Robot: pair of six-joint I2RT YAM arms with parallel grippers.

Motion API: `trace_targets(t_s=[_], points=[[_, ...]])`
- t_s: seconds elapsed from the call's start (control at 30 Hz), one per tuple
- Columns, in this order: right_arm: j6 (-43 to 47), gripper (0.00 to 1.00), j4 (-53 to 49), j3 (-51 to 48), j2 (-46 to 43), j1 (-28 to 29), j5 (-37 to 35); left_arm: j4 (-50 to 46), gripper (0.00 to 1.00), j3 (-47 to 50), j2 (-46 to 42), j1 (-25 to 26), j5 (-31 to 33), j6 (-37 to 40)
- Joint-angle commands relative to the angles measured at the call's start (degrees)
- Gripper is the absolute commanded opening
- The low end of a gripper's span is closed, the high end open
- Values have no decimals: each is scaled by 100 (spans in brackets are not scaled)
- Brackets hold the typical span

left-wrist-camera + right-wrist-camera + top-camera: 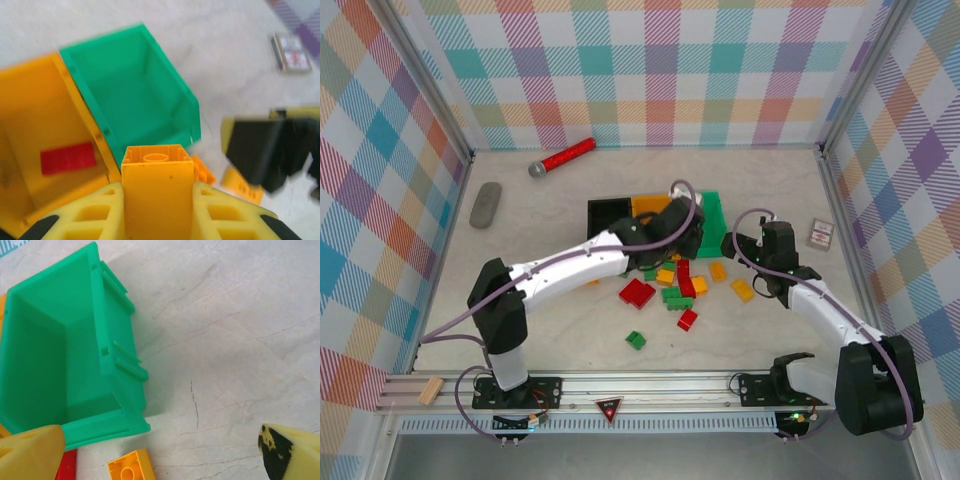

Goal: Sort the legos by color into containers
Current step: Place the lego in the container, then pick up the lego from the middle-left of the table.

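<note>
My left gripper (pixel 157 192) is shut on a yellow-orange brick (pixel 157 182) and holds it at the near corner where the orange bin (pixel 30 100) meets the green bin (pixel 172 70). One red brick (pixel 67 157) lies inside the orange bin; the green bin looks empty. From above, the black bin (pixel 608 213), orange bin (pixel 650 205) and green bin (pixel 715 215) stand in a row. Loose legos lie in front: red (pixel 637 292), green (pixel 636 340), yellow (pixel 743 290). My right gripper (pixel 160 455) is open over bare table right of the green bin (pixel 117 370), near a yellow brick (pixel 129 469).
A red-handled microphone (pixel 562 157) and a grey remote (pixel 486 204) lie at the back left. A small card (pixel 821 234) rests at the right. Checked walls close in three sides. The two grippers (pixel 692 232) (pixel 740 245) are close together by the green bin.
</note>
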State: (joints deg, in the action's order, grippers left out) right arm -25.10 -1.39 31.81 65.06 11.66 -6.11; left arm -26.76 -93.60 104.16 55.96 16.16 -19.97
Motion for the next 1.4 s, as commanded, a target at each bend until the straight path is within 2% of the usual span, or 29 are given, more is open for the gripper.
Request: trace_targets(t_s=[0.0,0.2,0.27,0.33,0.4,0.57,0.73,0.9,1.03,1.37], points=[[-84,99,-13,-74,-25,20,-204,-83,23,-717,641,-189,-37,340],[-109,99,46,-59,86,21,-130,-223,26,-1739,1544,-390,-161,564],[-122,99,35,-55,79,21,-128,-375,35,-1998,1758,-452,-173,555],[-117,99,30,-59,45,26,-121,-580,54,-2226,1905,-480,-244,555],[-126,99,50,-77,16,22,-130,-729,65,-2270,1909,-481,-335,597],[-147,99,48,-93,-24,20,-67,-391,76,-1278,1297,-472,-480,548],[-170,99,50,-84,-15,28,-5,183,76,258,350,-379,-813,555],[-201,99,58,-56,92,28,74,208,76,1223,-145,-200,-1070,524],[-216,99,82,-51,176,23,110,-162,76,1564,-179,110,-1264,472],[-239,99,106,-52,224,20,146,-813,77,1619,203,805,-873,465]])
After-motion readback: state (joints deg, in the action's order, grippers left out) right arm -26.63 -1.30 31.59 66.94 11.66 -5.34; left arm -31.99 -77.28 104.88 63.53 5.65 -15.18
